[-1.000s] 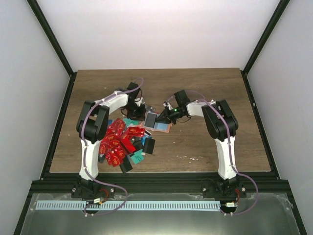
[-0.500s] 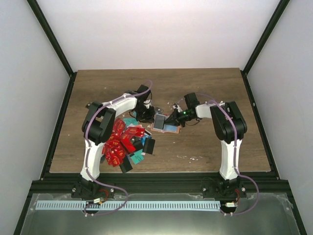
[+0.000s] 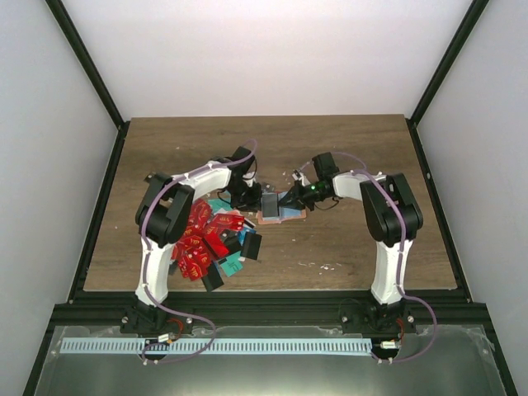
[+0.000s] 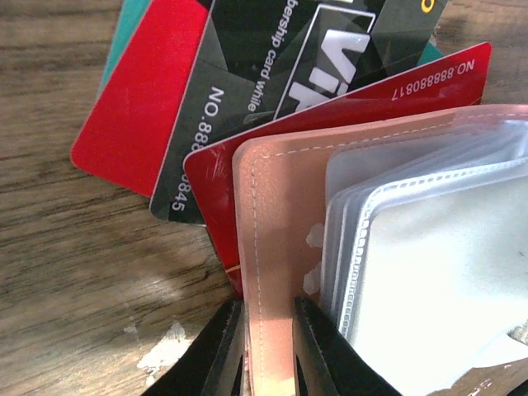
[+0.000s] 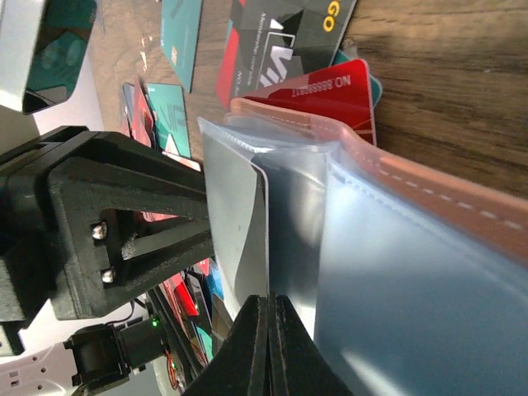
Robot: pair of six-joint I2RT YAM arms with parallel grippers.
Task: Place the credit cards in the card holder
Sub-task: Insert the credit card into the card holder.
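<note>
Two pairs of fingers meet over the brown worktop (image 3: 355, 148) in the top view. The left fingers (image 3: 261, 199) and the right fingers (image 3: 290, 199) come together at the card holder (image 3: 285, 216). It lies near the middle of the worktop, just right of a heap of credit cards (image 3: 202, 239). From this height we cannot tell how either pair stands, and the left arm (image 3: 148, 264) hides part of the heap.

In the left wrist view, the left fingers are opening around the holder's salmon cover at the bottom of the frame, one finger on each side. Clear sleeves (image 4: 429, 247) fan out on the right and run off the frame. Under the cover lie a red card (image 4: 371, 87) and a black card (image 4: 272, 66) whose print is cut off at the top. Further out we see another red card (image 4: 136, 107) and a teal sliver too small to read.

In the right wrist view, the right fingers are pressed together, pinching the edge of one clear sleeve. The black mount of the left fingers fills the left side, and the cards beyond it are blurred.
</note>
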